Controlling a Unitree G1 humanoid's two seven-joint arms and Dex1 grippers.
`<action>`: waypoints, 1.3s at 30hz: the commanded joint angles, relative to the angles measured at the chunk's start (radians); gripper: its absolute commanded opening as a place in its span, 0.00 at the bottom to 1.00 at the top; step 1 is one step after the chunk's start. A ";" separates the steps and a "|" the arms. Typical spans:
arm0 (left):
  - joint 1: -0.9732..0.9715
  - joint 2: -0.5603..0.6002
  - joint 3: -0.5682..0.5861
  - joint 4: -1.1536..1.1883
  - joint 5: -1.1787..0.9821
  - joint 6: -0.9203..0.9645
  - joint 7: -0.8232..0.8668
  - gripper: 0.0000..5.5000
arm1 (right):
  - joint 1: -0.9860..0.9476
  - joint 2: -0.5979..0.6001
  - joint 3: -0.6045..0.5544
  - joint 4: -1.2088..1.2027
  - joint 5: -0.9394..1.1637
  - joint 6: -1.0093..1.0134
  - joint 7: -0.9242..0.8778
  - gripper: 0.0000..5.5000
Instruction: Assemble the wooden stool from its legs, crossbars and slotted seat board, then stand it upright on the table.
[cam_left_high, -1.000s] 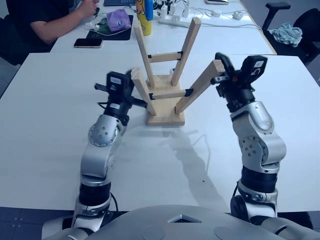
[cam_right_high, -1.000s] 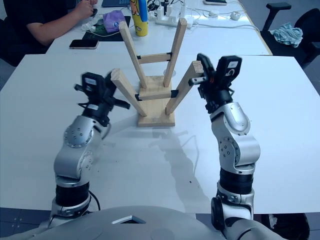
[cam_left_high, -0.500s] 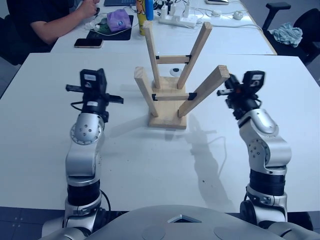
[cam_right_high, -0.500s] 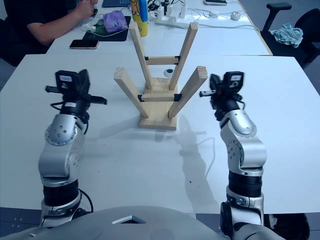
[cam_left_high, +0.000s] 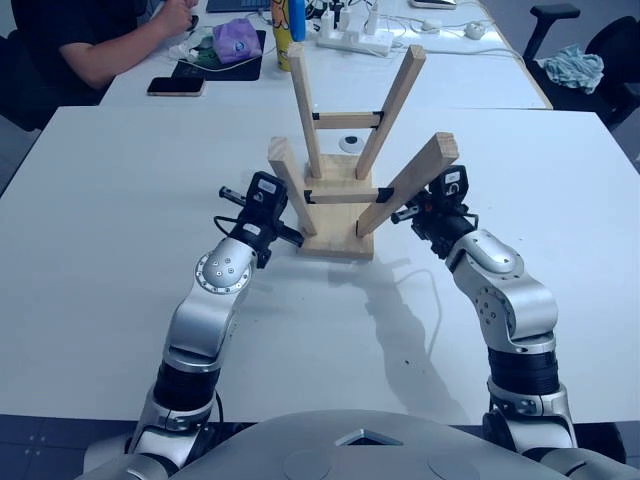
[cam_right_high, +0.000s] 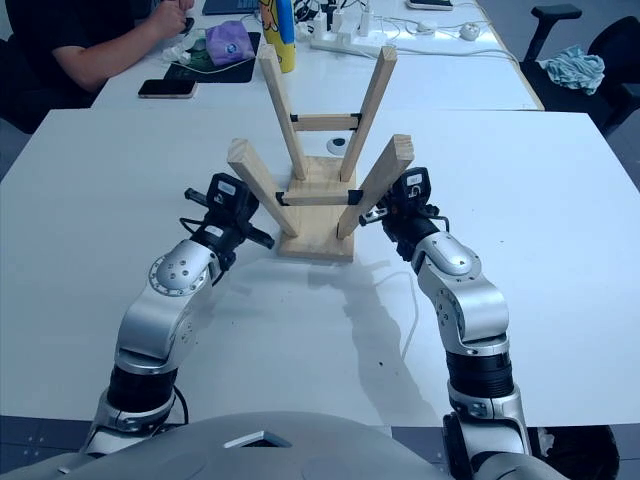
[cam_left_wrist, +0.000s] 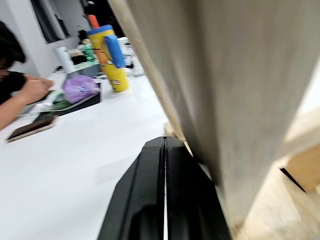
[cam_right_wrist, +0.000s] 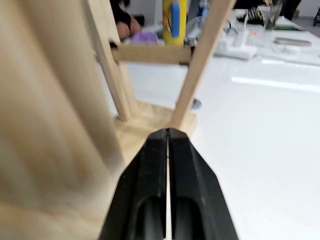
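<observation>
- Stool (cam_left_high: 340, 193) sits inverted on its seat board (cam_left_high: 332, 241), middle of the surface (cam_left_high: 120, 200), legs up.
- I've brought left gripper (cam_left_high: 290, 235) and right gripper (cam_left_high: 403, 214) back in beside its near legs (cam_left_high: 410, 182), fingers together, gripping nothing; flipping it looks next.

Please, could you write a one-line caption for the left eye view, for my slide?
The left gripper and right gripper, jaws shut, flank the upside-down wooden stool on the white table.

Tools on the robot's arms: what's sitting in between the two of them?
The wooden stool, upside down, its seat board on the table, legs up. The left tool and right tool sit beside its near legs, as the left eye view shows.
</observation>
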 joint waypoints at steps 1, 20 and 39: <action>0.118 0.051 0.093 -0.021 0.045 -0.032 0.045 0.00 | -0.002 -0.024 0.008 0.055 -0.027 -0.004 0.037 0.00; 0.063 0.064 -0.003 0.071 -0.233 0.018 -0.291 0.00 | 0.076 -0.086 0.197 0.096 -0.075 0.164 0.186 0.00; -0.023 0.035 0.055 0.311 -0.302 0.174 -0.246 0.00 | 0.025 -0.052 0.223 0.083 -0.062 0.157 0.244 0.00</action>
